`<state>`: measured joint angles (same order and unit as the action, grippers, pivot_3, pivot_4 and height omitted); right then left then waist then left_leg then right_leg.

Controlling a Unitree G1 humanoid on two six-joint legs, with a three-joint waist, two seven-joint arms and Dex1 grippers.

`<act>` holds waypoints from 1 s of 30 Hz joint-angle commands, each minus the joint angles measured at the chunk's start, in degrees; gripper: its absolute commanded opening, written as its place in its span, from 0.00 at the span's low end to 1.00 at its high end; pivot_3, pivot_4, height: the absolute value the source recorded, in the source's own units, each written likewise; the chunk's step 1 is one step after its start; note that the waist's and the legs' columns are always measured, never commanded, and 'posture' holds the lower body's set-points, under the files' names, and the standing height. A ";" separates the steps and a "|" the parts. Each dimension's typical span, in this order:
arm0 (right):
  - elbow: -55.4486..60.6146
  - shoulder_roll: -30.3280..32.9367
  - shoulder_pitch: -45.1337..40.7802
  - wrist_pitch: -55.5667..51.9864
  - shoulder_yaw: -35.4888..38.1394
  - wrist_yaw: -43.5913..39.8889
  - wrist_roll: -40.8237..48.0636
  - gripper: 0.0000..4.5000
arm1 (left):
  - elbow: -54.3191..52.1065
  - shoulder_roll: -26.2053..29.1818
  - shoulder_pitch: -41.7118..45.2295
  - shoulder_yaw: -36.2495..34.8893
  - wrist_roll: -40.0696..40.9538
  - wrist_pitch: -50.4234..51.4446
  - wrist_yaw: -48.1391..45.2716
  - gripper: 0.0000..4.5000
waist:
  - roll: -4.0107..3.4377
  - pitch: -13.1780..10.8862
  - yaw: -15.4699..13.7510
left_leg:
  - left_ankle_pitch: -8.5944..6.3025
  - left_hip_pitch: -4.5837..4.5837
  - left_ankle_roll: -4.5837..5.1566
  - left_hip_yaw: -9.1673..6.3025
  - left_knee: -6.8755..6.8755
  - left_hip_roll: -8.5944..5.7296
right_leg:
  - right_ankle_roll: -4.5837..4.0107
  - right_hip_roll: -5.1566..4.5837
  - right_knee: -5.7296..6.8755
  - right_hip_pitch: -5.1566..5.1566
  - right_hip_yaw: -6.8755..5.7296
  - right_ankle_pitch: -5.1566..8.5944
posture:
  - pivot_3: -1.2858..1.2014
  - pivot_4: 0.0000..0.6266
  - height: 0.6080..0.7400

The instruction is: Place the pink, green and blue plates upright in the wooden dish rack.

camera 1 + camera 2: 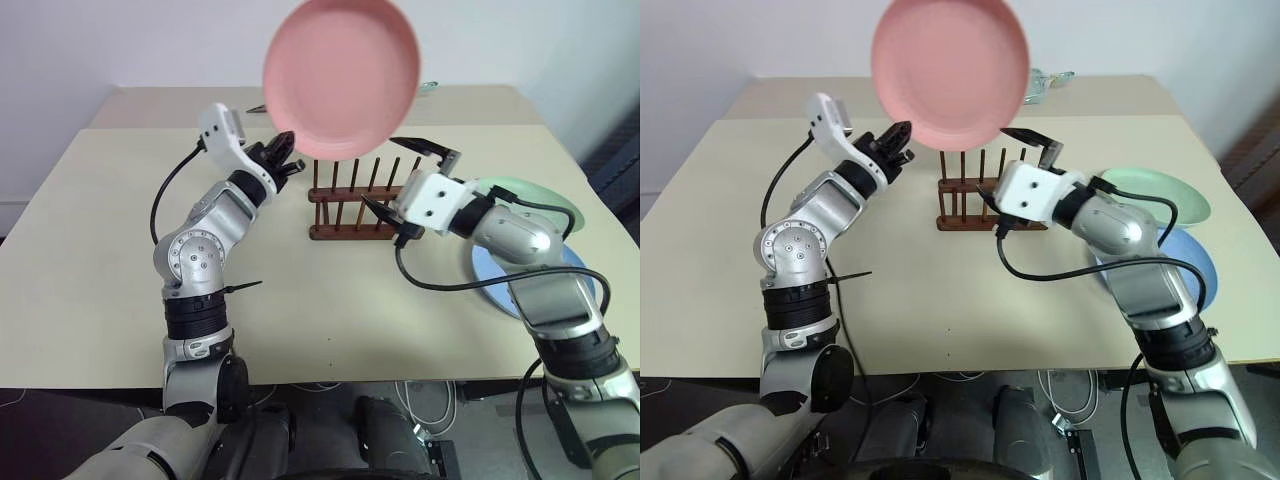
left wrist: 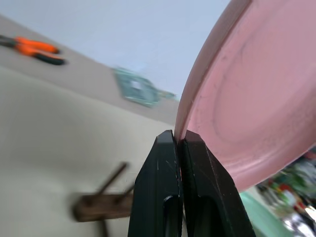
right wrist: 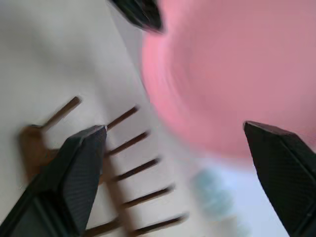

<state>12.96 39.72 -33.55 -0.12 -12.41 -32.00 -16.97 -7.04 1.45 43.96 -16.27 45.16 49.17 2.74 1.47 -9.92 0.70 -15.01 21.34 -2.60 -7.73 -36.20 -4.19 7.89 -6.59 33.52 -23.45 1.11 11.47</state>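
The pink plate [image 1: 342, 75] is held high in the air above the table, nearly upright with its hollow face toward me. My left gripper [image 1: 285, 150] is shut on its lower rim, and the left wrist view shows both fingers [image 2: 168, 168] pinching the rim of the plate [image 2: 256, 98]. The wooden dish rack [image 1: 355, 205] stands empty just below and behind it. My right gripper [image 1: 380, 170] is open beside the rack, under the plate's lower right edge, holding nothing. The green plate [image 1: 528, 188] and blue plate [image 1: 588, 262] lie flat at the right, partly hidden by my right arm.
The plates and rack rest on a beige table [image 1: 100, 250], with a second table butted against its far edge. Orange-handled pliers [image 2: 34, 48] and a small green board [image 2: 138, 89] lie on that far table. Black cables hang from both arms.
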 commanded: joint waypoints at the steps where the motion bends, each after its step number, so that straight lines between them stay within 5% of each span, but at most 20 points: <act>1: -4.97 2.23 -2.80 7.94 -1.54 5.42 -9.94 1.00 | -3.60 -0.16 1.90 0.70 3.61 4.08 1.59 0.01 | 0.02 -0.01 -0.19 | 0.00 0.01 0.00 -0.01 -0.01 -0.01 | 0.00 -0.01 -0.02 0.01 0.00 0.00 | 0.52 0.24 1.00; 6: -12.15 3.69 -4.81 14.49 -3.53 11.92 -19.89 1.00 | -5.29 -0.95 1.57 0.56 7.70 9.42 4.05 0.01 | 0.04 -0.03 -0.17 | 0.01 0.04 0.00 -0.01 -0.01 -0.05 | -0.01 -0.03 -0.04 -0.01 0.03 0.00 | 0.52 0.24 1.00; 8: -14.38 3.71 -4.95 15.13 -3.80 13.28 -22.30 0.88 | -6.55 -1.34 1.09 0.66 9.60 11.10 4.49 0.00 | 0.04 -0.03 -0.15 | 0.04 0.04 -0.05 -0.01 0.00 -0.04 | -0.02 -0.02 -0.04 -0.01 0.03 0.00 | 0.52 0.24 1.00; 16: -15.48 3.20 -4.05 15.98 -2.36 16.28 -24.74 0.01 | -6.78 -3.53 0.53 -1.43 13.20 11.95 8.82 0.00 | 0.05 -0.03 -0.14 | 0.09 0.03 -0.14 0.00 0.01 -0.04 | -0.02 -0.02 -0.05 0.00 0.06 0.00 | 0.52 0.24 1.00; 19: -14.84 3.10 -3.60 15.80 -1.60 17.09 -25.26 0.00 | -5.53 -6.45 1.17 -4.71 16.25 7.77 10.01 0.21 | 0.11 -0.07 -0.38 | 0.10 0.04 -0.17 0.01 -0.01 -0.05 | -0.02 -0.02 -0.08 0.02 0.06 -0.01 | 0.52 0.24 1.00; 23: -12.56 2.39 -2.20 15.35 1.14 16.22 -20.16 0.00 | -4.49 -6.53 3.51 -7.17 14.99 0.14 10.84 0.65 | 0.16 -0.10 -0.52 | 0.10 0.04 -0.17 0.01 -0.01 -0.04 | -0.03 -0.02 -0.14 0.04 0.06 -0.01 | 0.52 0.24 1.00; 27: -7.13 -0.59 0.65 10.60 8.62 8.90 -1.22 0.00 | -3.40 3.22 2.66 -2.70 3.41 -7.36 3.98 0.65 | 0.15 -0.11 -0.03 | 0.11 0.02 -0.18 0.05 0.05 -0.03 | -0.04 -0.01 -0.15 0.04 0.08 -0.01 | 0.52 0.24 1.00; 30: 0.20 -4.28 2.05 -5.70 16.74 0.46 22.14 0.00 | -3.56 15.41 -3.87 7.55 -8.02 -12.93 -9.01 0.65 | 0.04 -0.12 0.25 | 0.06 -0.05 -0.09 0.11 0.09 0.03 | -0.05 0.07 -0.14 0.04 0.18 -0.02 | 0.52 0.24 1.00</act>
<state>7.59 36.08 -30.97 1.96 -1.34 -28.18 -7.22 -9.50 14.86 42.50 -13.26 42.21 39.26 0.48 1.51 -10.03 0.96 -15.00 21.29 -2.59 -7.63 -36.11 -4.17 7.82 -6.52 33.38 -23.41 1.31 11.46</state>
